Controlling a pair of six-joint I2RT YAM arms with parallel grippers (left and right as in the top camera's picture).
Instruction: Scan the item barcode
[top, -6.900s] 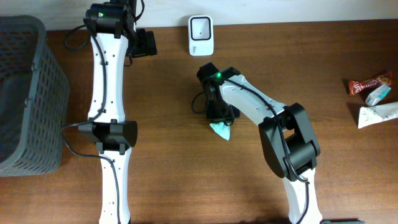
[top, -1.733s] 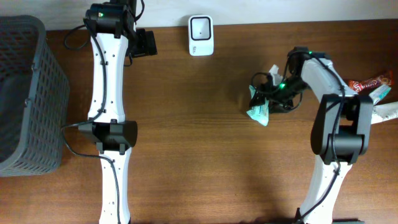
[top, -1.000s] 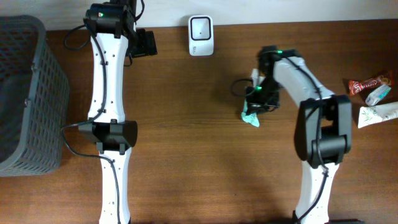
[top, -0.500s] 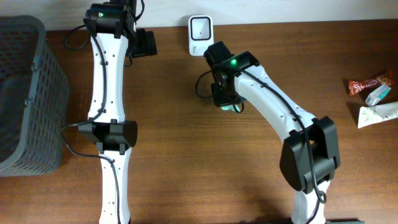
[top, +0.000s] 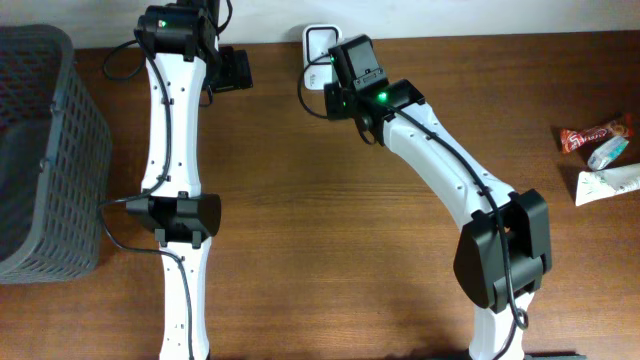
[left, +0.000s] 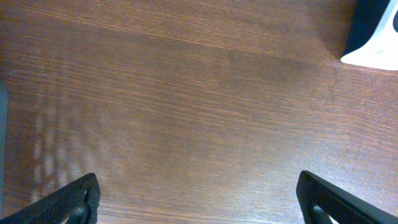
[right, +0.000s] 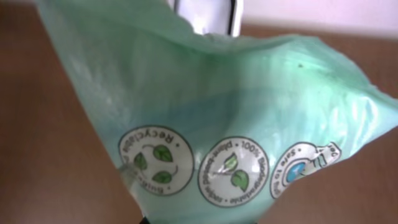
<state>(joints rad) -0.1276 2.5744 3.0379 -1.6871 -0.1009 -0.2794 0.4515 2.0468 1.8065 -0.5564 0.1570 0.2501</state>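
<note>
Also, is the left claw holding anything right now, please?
No, the left claw stands wide open above the brown wooden table, with nothing in its grasp.

We see the right arm (top: 440, 170) extending across the bench (top: 300, 230) toward 12 o'clock. The right hand (top: 350, 62) covers the 3 o'clock edge of the white scanner (top: 316, 45), which stands at the far rim. The left arm (top: 170, 130) lies straight toward 11 o'clock, and the left hand (top: 236, 70) sits at the scanner's 9 o'clock, apart from it. A grey basket (top: 60, 130) occupies 9 o'clock. A red-brown wrapper (top: 594, 136) and a white tube (top: 610, 184) lie at 3 o'clock.
</note>
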